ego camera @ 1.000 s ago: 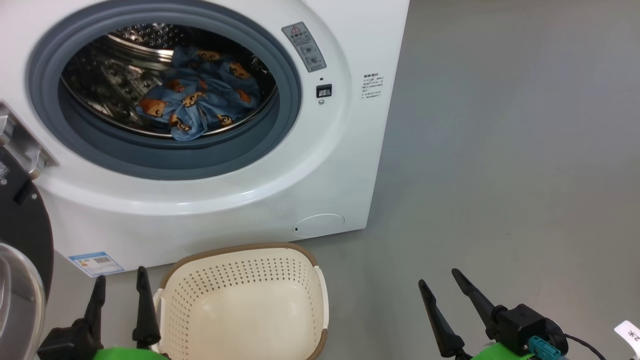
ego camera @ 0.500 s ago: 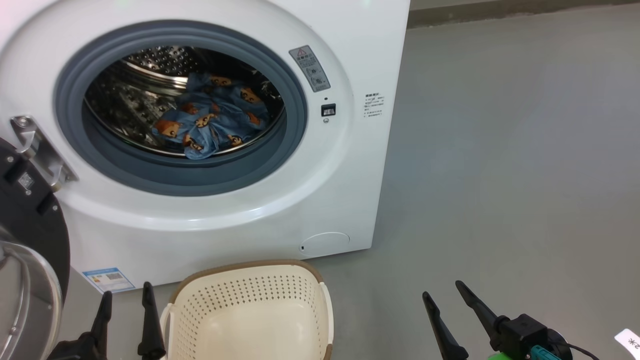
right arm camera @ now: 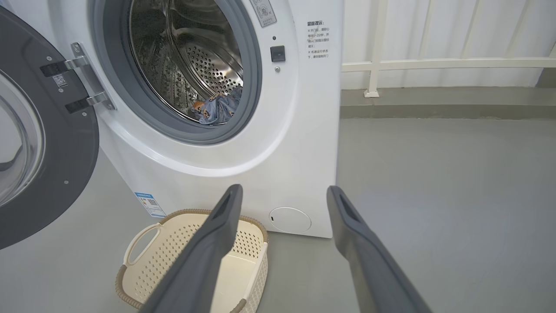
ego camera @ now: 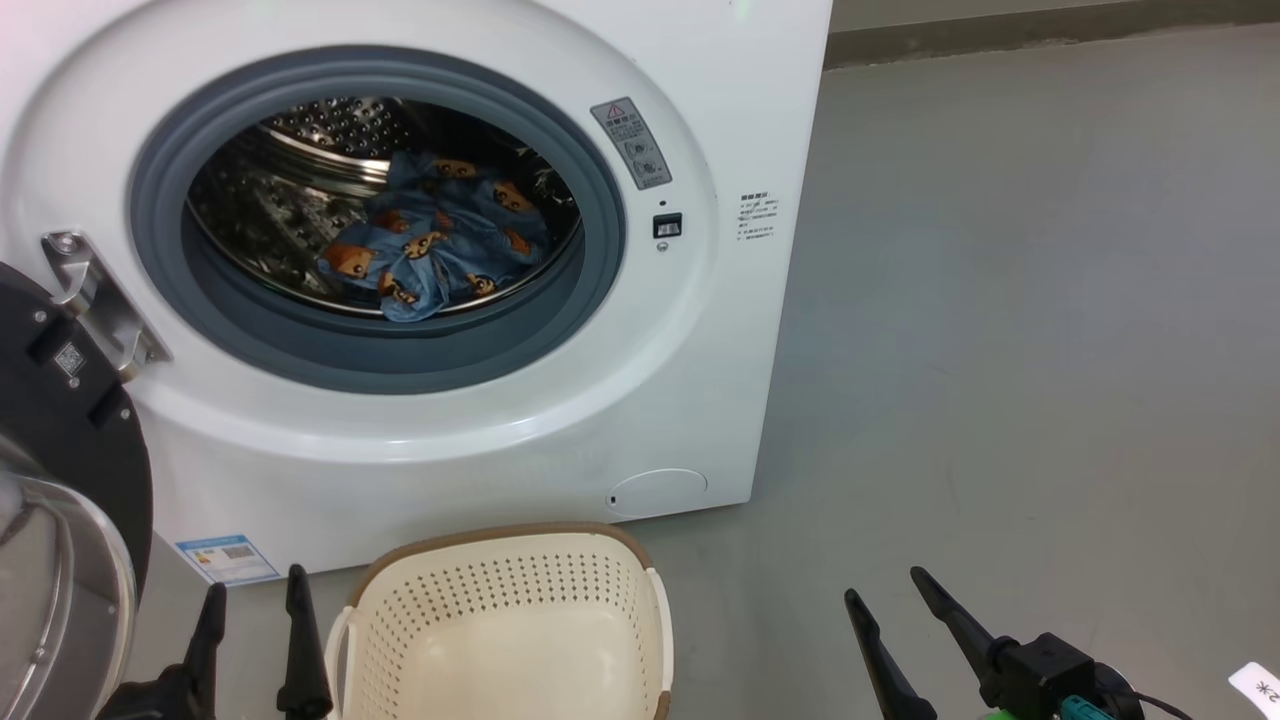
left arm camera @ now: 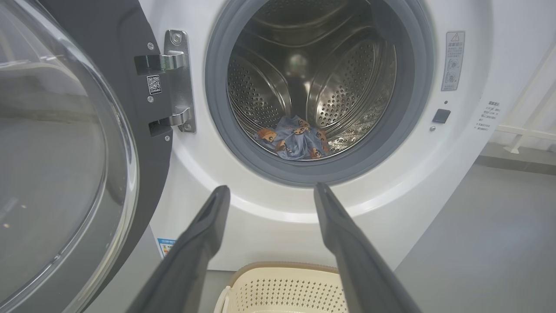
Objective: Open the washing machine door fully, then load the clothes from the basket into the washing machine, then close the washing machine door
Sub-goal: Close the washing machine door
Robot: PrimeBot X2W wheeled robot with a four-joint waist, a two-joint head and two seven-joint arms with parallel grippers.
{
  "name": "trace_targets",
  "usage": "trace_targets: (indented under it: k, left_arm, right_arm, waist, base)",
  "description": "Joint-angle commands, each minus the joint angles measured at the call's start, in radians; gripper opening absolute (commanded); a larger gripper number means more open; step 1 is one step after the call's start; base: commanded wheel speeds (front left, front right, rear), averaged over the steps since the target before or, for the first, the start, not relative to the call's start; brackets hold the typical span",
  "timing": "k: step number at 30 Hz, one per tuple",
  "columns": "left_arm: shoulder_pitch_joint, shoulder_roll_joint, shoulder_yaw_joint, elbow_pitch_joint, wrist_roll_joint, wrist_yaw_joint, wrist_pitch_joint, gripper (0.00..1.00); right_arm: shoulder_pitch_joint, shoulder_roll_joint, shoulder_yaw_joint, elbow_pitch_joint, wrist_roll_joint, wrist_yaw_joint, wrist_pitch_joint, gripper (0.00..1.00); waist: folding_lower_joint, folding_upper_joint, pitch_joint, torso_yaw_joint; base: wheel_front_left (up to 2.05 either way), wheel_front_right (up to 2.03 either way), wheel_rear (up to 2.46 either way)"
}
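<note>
The left end effector point(ego camera: 255, 582) hovered just left of the basket point(ego camera: 500, 533), its two long dark fingers point(ego camera: 298, 640) pointing up, spread wide and holding nothing. The right end effector point(ego camera: 883, 584) sat well to the right of the basket. Its fingers were just as far apart and empty, leaning slightly leftward from a black wrist block point(ego camera: 1035, 668).

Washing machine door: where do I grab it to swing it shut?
Take the washing machine door by its black rim, away from the hinge, for leverage. Bring the open left gripper in edge-on from the front so it straddles the rim; the bulging glass bowl looks too smooth and wide.
</note>
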Motion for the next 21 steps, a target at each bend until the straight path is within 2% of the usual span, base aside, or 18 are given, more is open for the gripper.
trace_targets:
  k: [1, 21]
  left_arm:
    - [-0.014, 0.009, 0.034, -0.024, -0.007, 0.006, -0.006, 1.0]
    - [-0.015, 0.009, 0.044, -0.015, 0.006, 0.001, -0.006, 1.0]
  right_arm:
    - [-0.014, -0.009, 0.027, -0.026, 0.001, 0.002, -0.012, 1.0]
    - [-0.017, -0.005, 0.022, -0.024, -0.002, 0.002, -0.012, 1.0]
  waist:
    - [0.0, 0.0, 0.001, 0.0]
    - [0.0, 0.0, 0.009, -0.004]
  base:
    - [0.0, 0.0, 0.0]
    - [0.0, 0.0, 0.0]
